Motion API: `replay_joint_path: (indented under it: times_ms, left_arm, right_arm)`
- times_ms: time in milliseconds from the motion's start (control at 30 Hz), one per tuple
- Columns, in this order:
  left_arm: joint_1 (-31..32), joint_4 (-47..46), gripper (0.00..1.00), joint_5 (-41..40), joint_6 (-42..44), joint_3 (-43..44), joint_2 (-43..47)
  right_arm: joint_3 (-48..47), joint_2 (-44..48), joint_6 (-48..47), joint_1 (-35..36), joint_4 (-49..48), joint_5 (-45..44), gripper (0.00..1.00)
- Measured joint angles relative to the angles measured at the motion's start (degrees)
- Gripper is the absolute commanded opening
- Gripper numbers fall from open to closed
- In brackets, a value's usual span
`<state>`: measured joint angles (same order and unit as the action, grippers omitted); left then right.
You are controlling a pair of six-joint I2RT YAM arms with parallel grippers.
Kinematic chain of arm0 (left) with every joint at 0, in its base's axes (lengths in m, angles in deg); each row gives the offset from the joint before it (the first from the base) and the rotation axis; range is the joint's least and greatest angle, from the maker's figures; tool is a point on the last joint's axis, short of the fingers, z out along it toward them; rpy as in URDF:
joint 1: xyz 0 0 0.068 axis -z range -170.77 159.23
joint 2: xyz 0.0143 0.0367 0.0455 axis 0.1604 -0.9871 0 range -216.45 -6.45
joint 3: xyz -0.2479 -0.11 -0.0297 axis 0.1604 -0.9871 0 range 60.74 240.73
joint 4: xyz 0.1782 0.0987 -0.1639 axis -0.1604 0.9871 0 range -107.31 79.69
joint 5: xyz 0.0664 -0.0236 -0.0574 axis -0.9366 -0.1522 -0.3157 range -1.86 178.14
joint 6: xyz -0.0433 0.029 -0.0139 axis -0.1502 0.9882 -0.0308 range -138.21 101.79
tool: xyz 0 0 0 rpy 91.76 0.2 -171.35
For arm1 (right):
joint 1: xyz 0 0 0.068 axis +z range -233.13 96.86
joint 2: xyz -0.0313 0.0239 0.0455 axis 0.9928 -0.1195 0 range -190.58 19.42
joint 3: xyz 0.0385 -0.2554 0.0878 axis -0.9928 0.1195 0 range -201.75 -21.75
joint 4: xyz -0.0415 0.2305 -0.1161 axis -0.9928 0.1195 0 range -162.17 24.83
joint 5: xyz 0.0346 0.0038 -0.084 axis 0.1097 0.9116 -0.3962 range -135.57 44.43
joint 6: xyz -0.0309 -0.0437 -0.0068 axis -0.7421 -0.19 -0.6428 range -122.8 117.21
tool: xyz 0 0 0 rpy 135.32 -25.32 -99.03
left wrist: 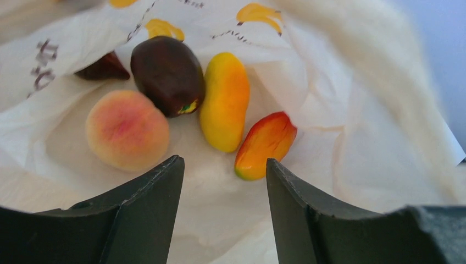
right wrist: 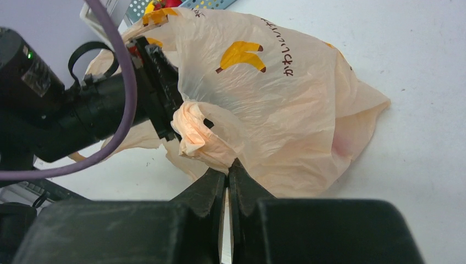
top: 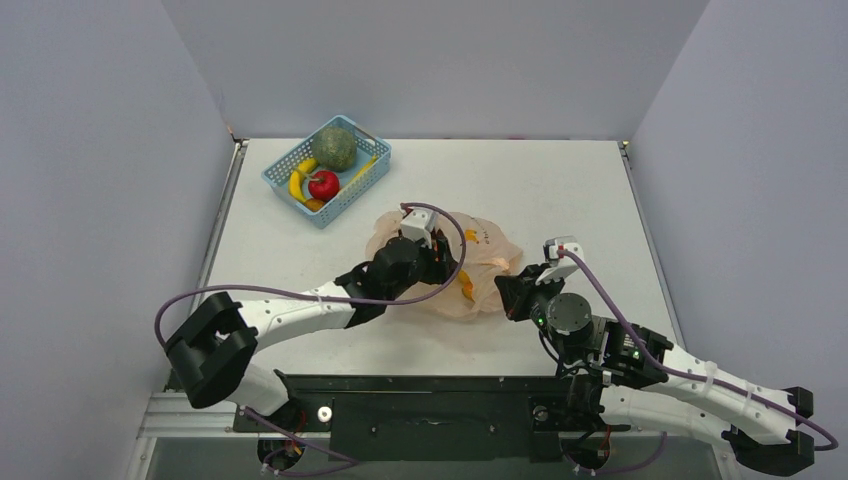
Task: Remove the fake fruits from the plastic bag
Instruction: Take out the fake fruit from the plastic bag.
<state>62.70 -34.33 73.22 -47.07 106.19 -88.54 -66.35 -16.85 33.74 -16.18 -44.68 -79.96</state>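
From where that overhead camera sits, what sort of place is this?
Likely a robot test booth, not a home: bare grey walls box in a white table, with two robot arms mounted at its near edge.

Pale-orange plastic bag (right wrist: 286,110) — crumpled, banana-printed — holds glossy fake fruits (left wrist: 222,102) clustered inside.

- On the plastic bag (right wrist: 308,121), just above the right gripper (right wrist: 228,173), dark Japanese lettering (right wrist: 289,55) beside a printed banana (right wrist: 242,55) begins "かわいい"; the rest is unclear.
- Beyond the left gripper (left wrist: 222,176), blurred print (left wrist: 43,69) on the bag is unreadable.
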Motion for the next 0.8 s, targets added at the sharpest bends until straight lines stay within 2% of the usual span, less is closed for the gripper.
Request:
replay_joint_path:
  times_ms: [167, 267, 367, 500, 800]
  left_arm:
    - [-3.7, -0.8, 0.57, 4.4, -0.9, 3.5, -5.0]
    - [-6.8, -1.1, 0.64, 5.2, -1.0, 3.8, -8.7]
    - [-8.1, -0.6, 0.75, 4.7, -0.3, 3.9, -11.8]
    - [-7.7, -0.7, 0.84, 2.2, 1.7, 4.9, -13.0]
    - [-6.3, 3.7, 0.89, -7.9, 6.0, 8.1, -17.1]
  right_arm:
    - [0.8, 0.0, 0.2, 0.0, 0.0, 0.4, 0.00]
    - [1.5, 0.4, 0.4, 0.0, -0.1, 0.4, 0.00]
    - [2.1, 0.8, 0.7, 0.0, 0.0, 0.4, 0.00]
    - [2.6, 0.9, 1.1, 0.0, 0.0, 0.7, 0.00]
    - [2.9, 0.9, 1.7, 0.0, -0.1, 0.8, 0.00]
